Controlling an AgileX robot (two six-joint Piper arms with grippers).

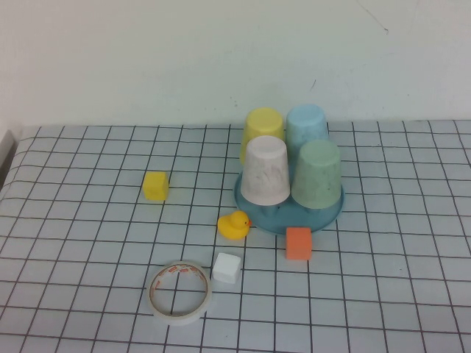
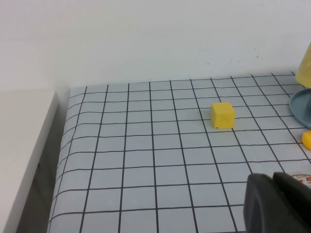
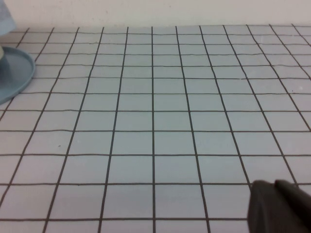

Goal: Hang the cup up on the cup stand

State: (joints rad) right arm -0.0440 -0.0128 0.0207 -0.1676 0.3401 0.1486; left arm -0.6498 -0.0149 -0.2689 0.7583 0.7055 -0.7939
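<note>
The pale mint-green cup [image 1: 317, 174] sits upside down on the front right of the blue round cup stand [image 1: 287, 215]. The stand's pegs are hidden under the cups. Neither arm shows in the high view. My left gripper [image 2: 273, 180] is shut and empty, high over the table near the front left, far from the stand. My right gripper [image 3: 274, 187] is shut and empty over bare grid cloth to the right of the stand, whose rim [image 3: 19, 73] shows at the edge of its view.
A yellow cup [image 1: 263, 130], a light blue cup [image 1: 307, 129] and a whitish-pink cup [image 1: 265, 170] also sit upside down on the stand. Around it lie a yellow block [image 1: 155, 185], a rubber duck [image 1: 234, 224], an orange block [image 1: 298, 243], a white block [image 1: 226, 268] and a tape roll [image 1: 179, 291].
</note>
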